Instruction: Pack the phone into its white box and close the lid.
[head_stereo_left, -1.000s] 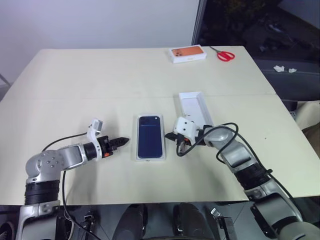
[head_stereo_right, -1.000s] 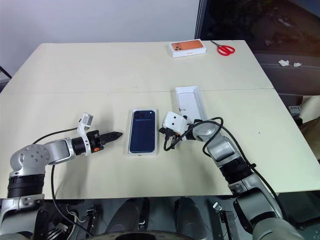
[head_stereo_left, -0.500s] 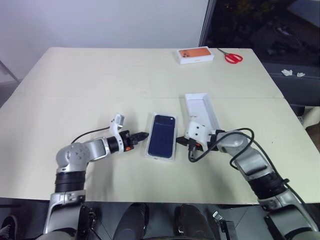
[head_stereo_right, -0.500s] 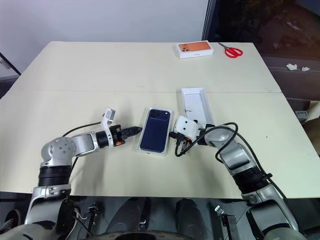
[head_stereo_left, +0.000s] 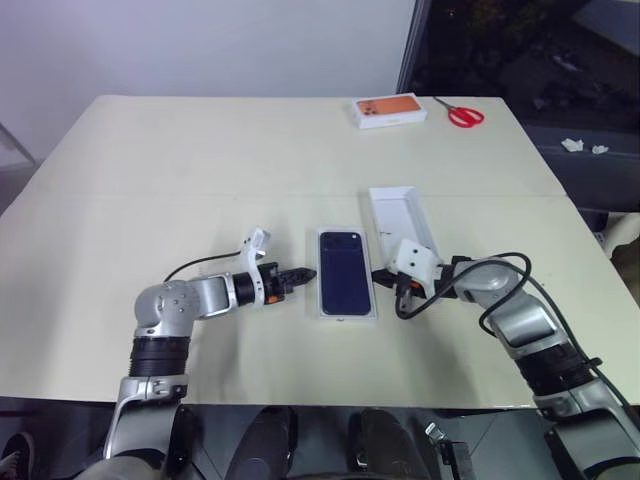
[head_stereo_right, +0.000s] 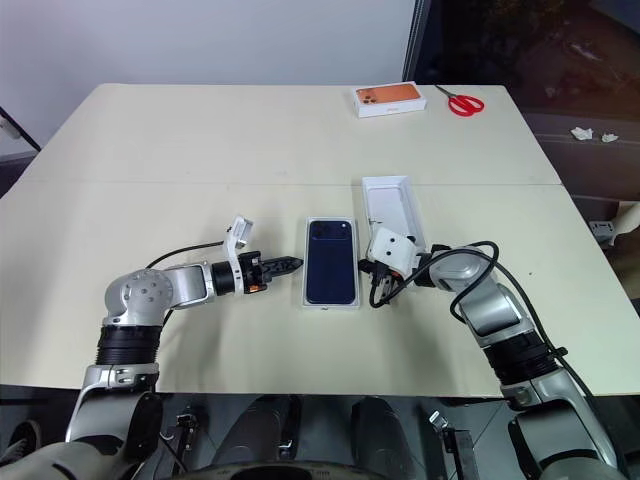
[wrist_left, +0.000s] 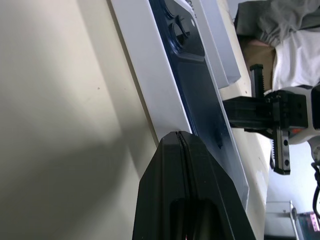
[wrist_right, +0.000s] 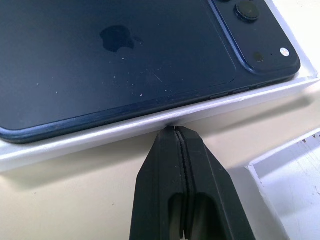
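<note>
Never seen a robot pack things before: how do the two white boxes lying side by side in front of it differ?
The white box holds the phone, back up; the lid beside it lies open side up with nothing in it. The box sits between the shut left gripper and shut right gripper; the lid lies farther off, beyond the right one. Both are shallow white rectangles on the table.

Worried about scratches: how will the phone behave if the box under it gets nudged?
The phone looks like a stiff, glossy slab, so it probably slides rather than bends. Lying flat in the shallow white box, it seems unlikely to tip, and the low rim should keep it in.
</note>
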